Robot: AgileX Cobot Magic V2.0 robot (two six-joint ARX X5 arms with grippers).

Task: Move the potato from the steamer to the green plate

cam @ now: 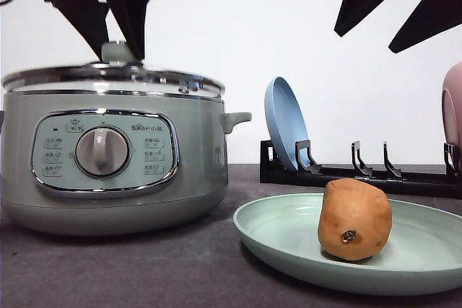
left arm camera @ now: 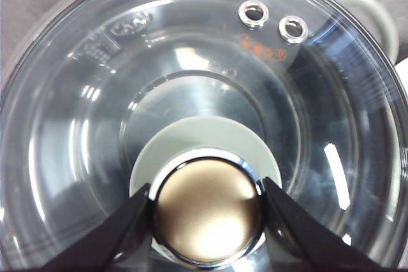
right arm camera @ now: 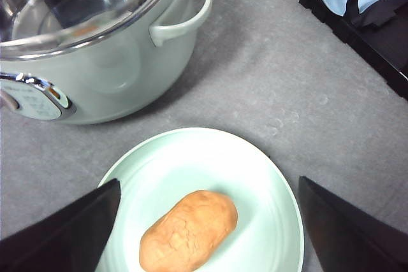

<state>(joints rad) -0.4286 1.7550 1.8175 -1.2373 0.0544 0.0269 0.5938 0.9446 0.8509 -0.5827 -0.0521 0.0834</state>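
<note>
Front view, far left: the steamer (cam: 112, 156) sits on the grey table (cam: 144, 265), its dial (cam: 102, 152) facing the camera and its glass lid (cam: 108, 77) on top.
Left gripper (cam: 119, 23): hangs directly over the lid, its dark fingers pointing down at the lid knob (cam: 118, 52).
Left wrist view: the two fingertips (left arm camera: 134, 221) sit on either side of the round metallic knob (left arm camera: 207, 211), each touching its chrome rim, so the claw is pinching the knob; the glass lid (left arm camera: 191, 62) and its two small vent holes (left arm camera: 274, 20) lie beneath.
Centre: a blue plate (cam: 285, 128) stands on edge in a black dish rack (cam: 361, 174) behind the green plate (cam: 289, 232).
Potato (cam: 354, 219): resting on the green plate, out of the steamer, dark spot toward the camera.
Right gripper (cam: 401, 1): raised high above the plate, fingers spread wide, holding nothing.
Right wrist view: the potato (right arm camera: 189, 230) lies on the green plate (right arm camera: 210, 157) between the spread fingers (right arm camera: 70, 234), touching neither; the steamer (right arm camera: 108, 62) is near the plate.
Far right: a pink plate (cam: 452, 117) stands at the rack's end.
</note>
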